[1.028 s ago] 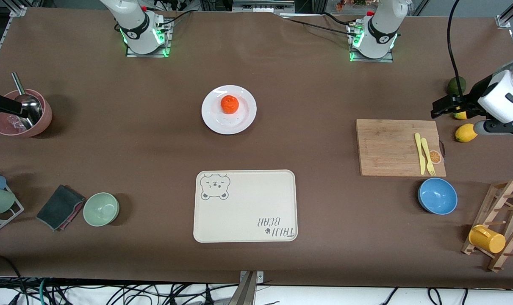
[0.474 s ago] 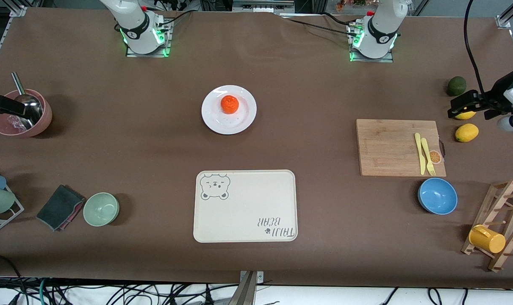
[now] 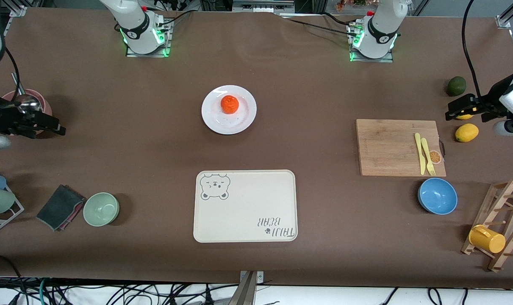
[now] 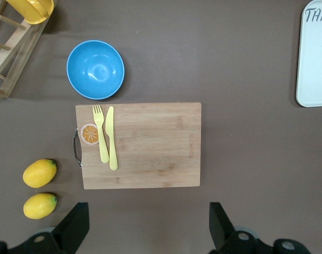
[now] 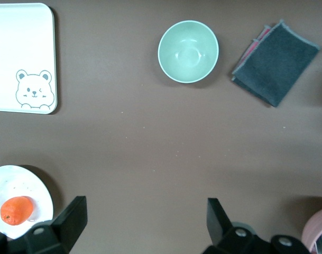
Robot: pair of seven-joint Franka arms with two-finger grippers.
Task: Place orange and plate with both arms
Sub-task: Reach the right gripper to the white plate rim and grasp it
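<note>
1. While the orange [image 3: 229, 104] sits on the plate [image 3: 243, 120] mid-table, farther from the front camera than the tray [image 3: 245, 206];
2. left gripper [image 3: 458, 107] spread wide over the lemons [image 3: 466, 132];
3. right gripper [image 3: 48, 126] likewise agape beside the pink bowl [image 3: 42, 107].

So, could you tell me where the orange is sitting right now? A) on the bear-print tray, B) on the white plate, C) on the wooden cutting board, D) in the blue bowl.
B: the orange rests on the plate, in the middle of the table nearer the robots' bases than the tray, with both grippers out at the table's ends, away from it.
</note>
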